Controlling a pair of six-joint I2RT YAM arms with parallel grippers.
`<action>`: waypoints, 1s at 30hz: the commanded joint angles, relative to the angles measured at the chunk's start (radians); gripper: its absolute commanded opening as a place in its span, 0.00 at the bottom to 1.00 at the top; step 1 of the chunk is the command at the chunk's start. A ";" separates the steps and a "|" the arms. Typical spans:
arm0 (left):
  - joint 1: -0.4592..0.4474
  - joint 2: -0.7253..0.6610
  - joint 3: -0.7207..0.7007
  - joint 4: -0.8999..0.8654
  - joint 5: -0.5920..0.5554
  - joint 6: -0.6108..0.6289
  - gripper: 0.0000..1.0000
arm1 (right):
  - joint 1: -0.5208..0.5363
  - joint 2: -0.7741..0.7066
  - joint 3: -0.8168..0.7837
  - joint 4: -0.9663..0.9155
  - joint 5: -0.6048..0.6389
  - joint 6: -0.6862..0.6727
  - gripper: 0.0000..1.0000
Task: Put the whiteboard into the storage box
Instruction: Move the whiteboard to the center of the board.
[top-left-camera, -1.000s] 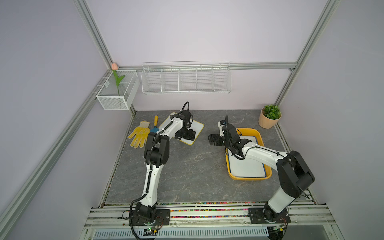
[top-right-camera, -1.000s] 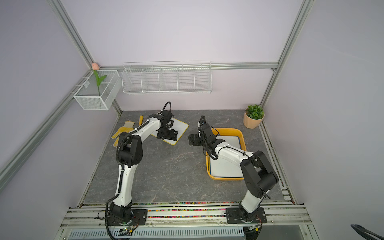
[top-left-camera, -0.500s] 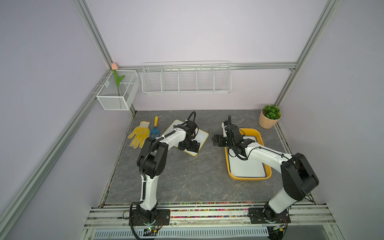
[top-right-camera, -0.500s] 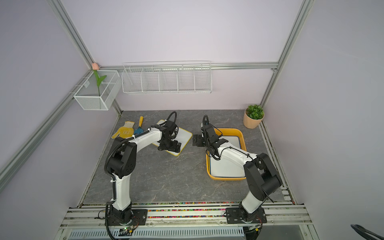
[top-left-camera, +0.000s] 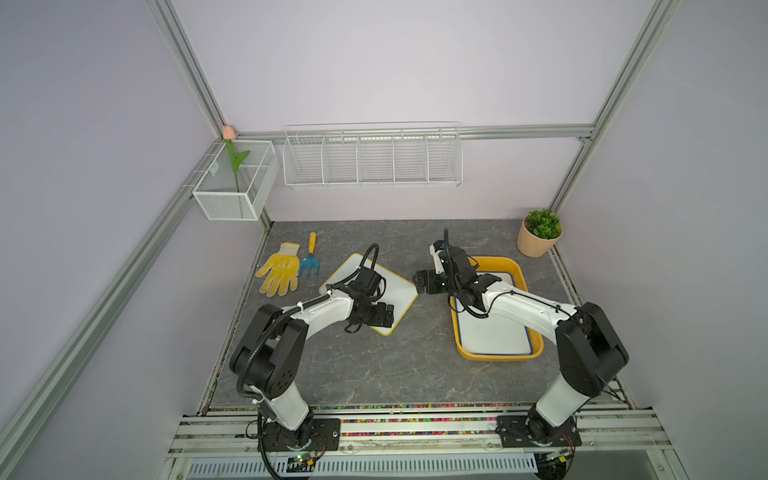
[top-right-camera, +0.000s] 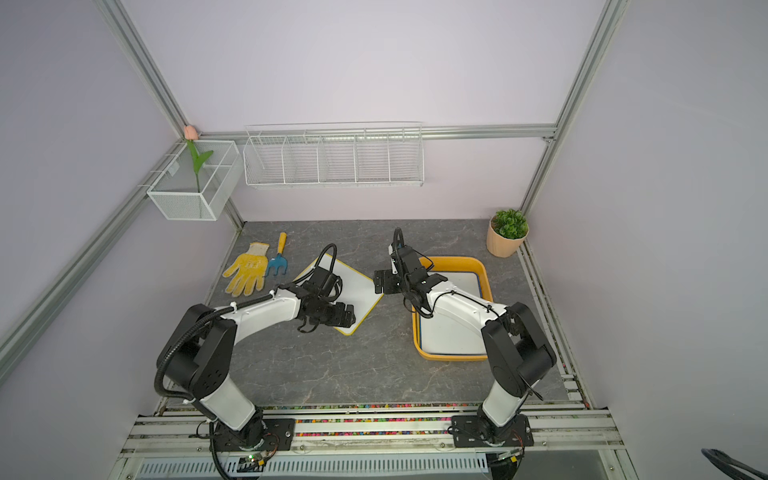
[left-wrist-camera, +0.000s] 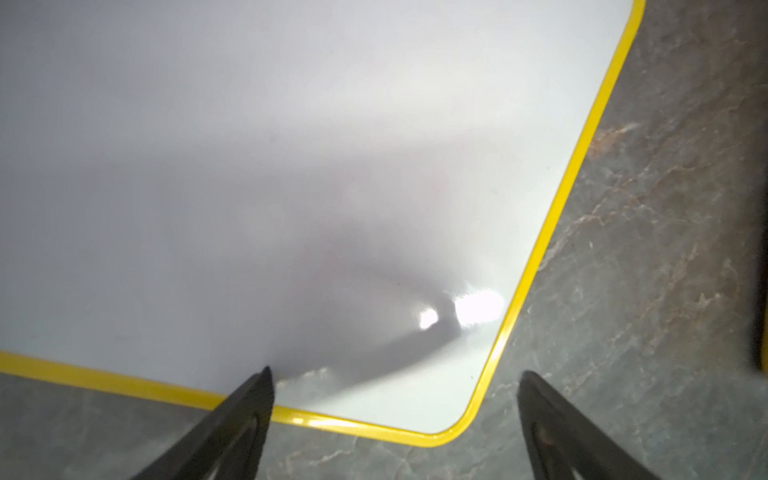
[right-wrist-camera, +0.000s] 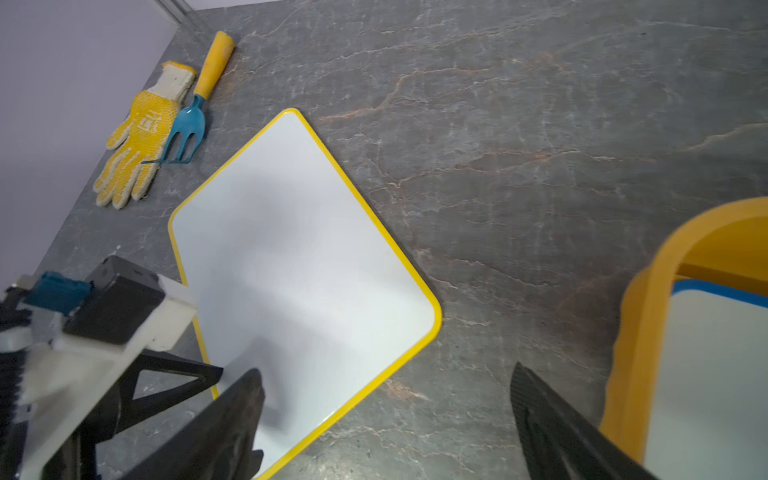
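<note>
the left arm (top-left-camera: 324, 309) has pulled back to the near corner of the yellow-edged whiteboard (top-left-camera: 397, 286), which lies flat on the worktop (top-left-camera: 374, 365). its jaws are spread over that corner, likely lining up a grip. the right arm (top-left-camera: 523, 307) stays beside the storage box (top-left-camera: 498, 261), jaws spread, empty.

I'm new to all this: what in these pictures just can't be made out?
Whether the left hand touches the yellow-edged whiteboard: in both top views the hand covers the contact.
Blue-edged whiteboard in the storage box: the right arm covers part in both top views; the right wrist view cuts it off.
Print on the yellow glove: too small in every view.
</note>
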 joint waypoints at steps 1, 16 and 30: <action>-0.009 -0.036 -0.085 -0.087 0.070 -0.147 0.93 | 0.013 0.062 0.049 -0.026 -0.041 -0.048 0.94; -0.008 -0.489 -0.181 -0.172 -0.232 -0.663 0.99 | 0.014 0.343 0.304 -0.151 -0.178 -0.137 0.95; 0.129 -0.442 -0.293 -0.058 -0.227 -0.773 0.99 | 0.029 0.415 0.309 -0.167 -0.173 -0.156 0.95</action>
